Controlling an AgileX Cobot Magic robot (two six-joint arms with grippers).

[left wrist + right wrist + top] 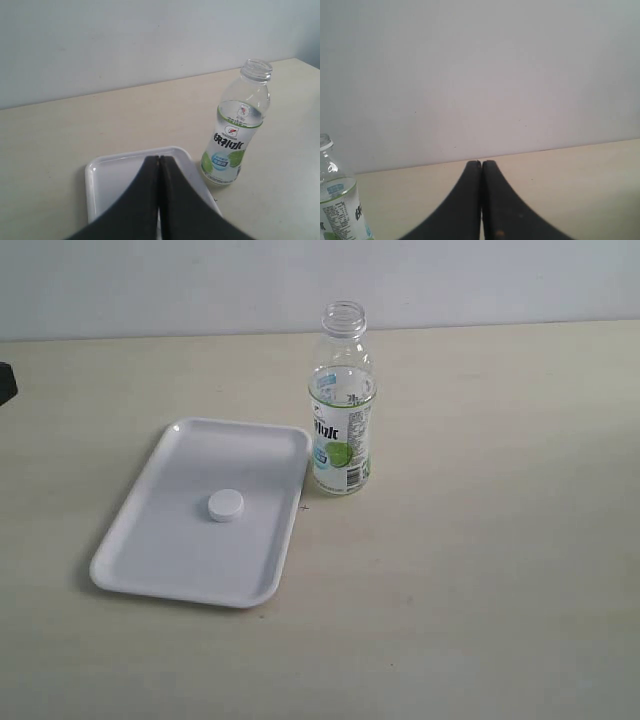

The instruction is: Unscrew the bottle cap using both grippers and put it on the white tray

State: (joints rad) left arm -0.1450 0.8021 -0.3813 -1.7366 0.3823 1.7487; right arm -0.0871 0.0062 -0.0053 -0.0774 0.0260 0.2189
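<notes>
Left hand (159,160) pressed together, right hand (481,163) likewise, bottle cap (226,505) apart on white tray (160,550)

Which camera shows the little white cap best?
The exterior view: the bottle cap lies in plain sight on the white tray. In the left wrist view the shut left hand hides it; the right wrist view misses it.

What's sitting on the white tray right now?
Only the bottle cap, lying flat near the middle of the white tray. The open bottle stands on the table beside it, not on it. In the left wrist view the shut left gripper covers the cap.
</notes>
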